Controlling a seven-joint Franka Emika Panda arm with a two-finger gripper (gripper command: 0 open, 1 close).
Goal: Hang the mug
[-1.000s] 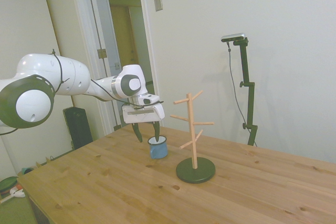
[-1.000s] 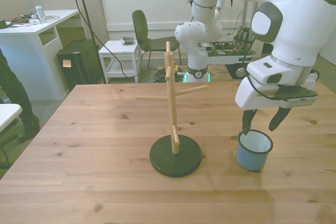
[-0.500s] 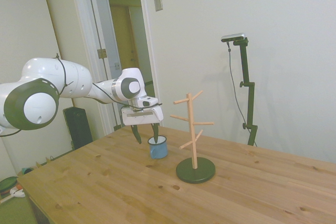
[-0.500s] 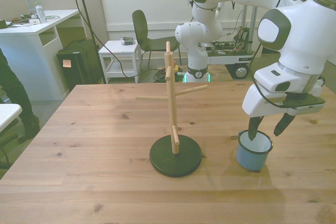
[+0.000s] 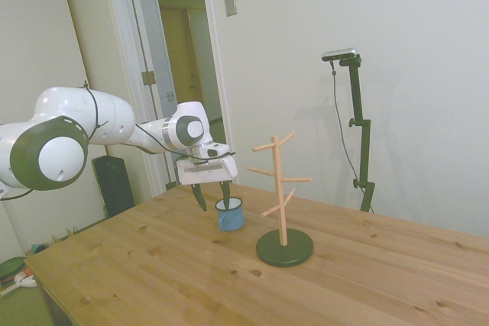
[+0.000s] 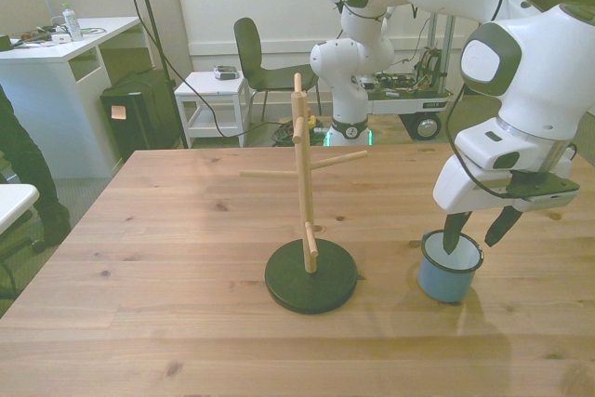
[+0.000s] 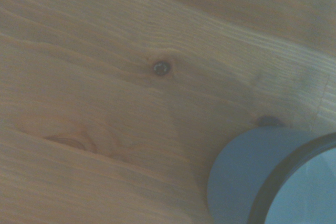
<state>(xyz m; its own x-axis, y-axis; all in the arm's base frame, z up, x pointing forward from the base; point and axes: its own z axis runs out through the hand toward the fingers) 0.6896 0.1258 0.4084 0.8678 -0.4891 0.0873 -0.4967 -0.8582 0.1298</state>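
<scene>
While the mug (image 6: 450,267) stands upright on the table (image 6: 167,267), the gripper (image 6: 480,231) hangs spread over its rim.
One finger (image 6: 454,231) dips inside the cup, the other sits outside the wall. A wooden peg tree (image 6: 305,211) on a dark round base stands apart, toward the front view's left, with bare tabletop between them. A chair (image 6: 256,58) and white cart (image 6: 212,99) stand beyond the table.

Bare table (image 6: 167,258) surrounds the peg tree (image 6: 305,220) beside the mug (image 6: 449,267).
</scene>
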